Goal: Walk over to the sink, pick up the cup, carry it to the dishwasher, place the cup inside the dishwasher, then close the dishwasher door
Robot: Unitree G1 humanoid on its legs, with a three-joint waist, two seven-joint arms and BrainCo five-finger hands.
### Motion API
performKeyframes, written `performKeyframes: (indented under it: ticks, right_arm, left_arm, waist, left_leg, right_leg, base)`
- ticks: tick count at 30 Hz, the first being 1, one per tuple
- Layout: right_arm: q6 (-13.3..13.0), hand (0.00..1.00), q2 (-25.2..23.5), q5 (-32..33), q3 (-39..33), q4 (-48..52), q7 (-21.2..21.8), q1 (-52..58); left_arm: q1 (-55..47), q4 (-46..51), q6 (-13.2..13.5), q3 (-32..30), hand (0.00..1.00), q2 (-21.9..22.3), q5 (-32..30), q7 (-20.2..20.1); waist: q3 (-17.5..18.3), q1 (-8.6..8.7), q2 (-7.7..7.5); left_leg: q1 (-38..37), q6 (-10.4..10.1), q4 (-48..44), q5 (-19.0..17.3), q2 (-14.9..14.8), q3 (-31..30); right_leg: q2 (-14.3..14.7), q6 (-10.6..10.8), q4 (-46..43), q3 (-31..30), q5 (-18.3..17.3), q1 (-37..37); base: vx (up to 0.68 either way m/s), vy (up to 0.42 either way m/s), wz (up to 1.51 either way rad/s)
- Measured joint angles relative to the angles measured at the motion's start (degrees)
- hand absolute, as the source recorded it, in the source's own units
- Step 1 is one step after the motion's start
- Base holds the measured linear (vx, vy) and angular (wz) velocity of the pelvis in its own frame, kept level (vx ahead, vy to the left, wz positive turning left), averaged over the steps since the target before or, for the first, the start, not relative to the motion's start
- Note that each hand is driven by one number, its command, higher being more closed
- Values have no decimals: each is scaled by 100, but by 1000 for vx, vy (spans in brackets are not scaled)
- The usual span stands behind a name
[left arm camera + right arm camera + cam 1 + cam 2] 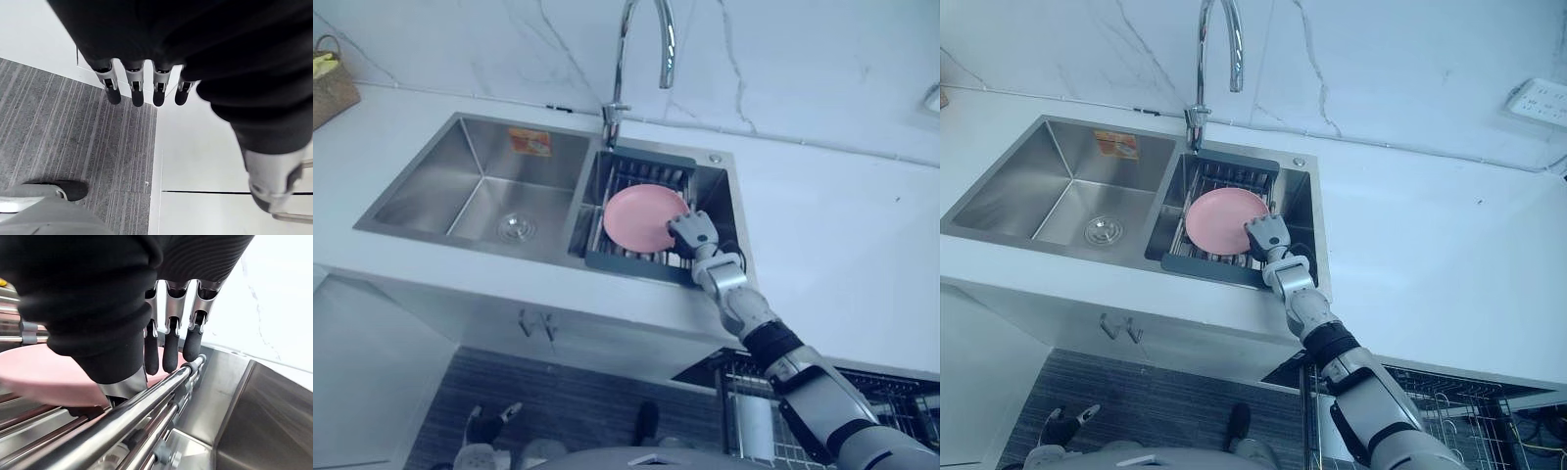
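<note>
Pink plate [641, 217] is seen lying in the dish rack [607, 261] of the sink [421, 191] at frame centre, its right rim covered by the half-closed right hand [693, 233], while the left hand [137, 88] is held relaxed over the floor [73, 137].

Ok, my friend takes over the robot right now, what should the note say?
Left hand: open, idle, hanging above the grey striped floor.
Right hand: half-closed, bent fingers at the edge of the round pink plate, which lies on the dark-framed metal rack in the steel sink, right basin.
Done: walked to sink. Left: grip the plate (not a cup), carry to the pulled-out wire dishwasher rack, load, close door.
</note>
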State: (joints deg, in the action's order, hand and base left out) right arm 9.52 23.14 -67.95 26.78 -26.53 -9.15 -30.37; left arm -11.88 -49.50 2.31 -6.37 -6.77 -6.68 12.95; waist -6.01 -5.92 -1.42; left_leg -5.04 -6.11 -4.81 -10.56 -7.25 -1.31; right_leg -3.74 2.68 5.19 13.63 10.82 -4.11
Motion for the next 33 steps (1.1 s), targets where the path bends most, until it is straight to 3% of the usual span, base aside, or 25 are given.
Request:
performKeyframes:
  ticks: [10, 16, 27, 33]
  right_arm:
    - [27, 100, 81, 38, -3, -399, -458, -180]
    - [-93, 100, 175, 399, -21, -333, -784, -151]
    - [-309, 100, 252, 999, -139, 797, -1034, -2]
    - [-305, 100, 252, 1261, -333, 1005, -1158, 52]
  left_arm:
    - [-71, 281, -32, 129, 0, -7, 38, -5]
    - [-107, 414, -67, 208, 0, -10, 41, -7]
    - [-354, 637, -134, 267, 0, -23, 139, -12]
    - [-378, 637, -180, 278, 0, -22, 162, 0]
  waist:
    - [-11, -45, 15]
    - [-32, -33, 41]
    - [-58, -22, 33]
    - [-88, -15, 30]
  left_leg:
    - [6, -21, 12, -6, -10, -41]
    - [-19, -24, 60, -7, -10, -44]
    - [-45, -21, 68, -7, -10, -30]
    - [-96, -18, 100, -9, -9, 0]
  right_leg:
    - [-5, -1, -1, 75, 32, 6]
    - [-8, 9, -1, 81, 36, 7]
    - [1, 13, -1, 61, 33, 16]
    - [9, 21, -2, 25, 27, 34]
  base:
    - [21, 5, 2]
    - [26, 10, 0]
    - [0, 0, 0]
    - [0, 0, -2]
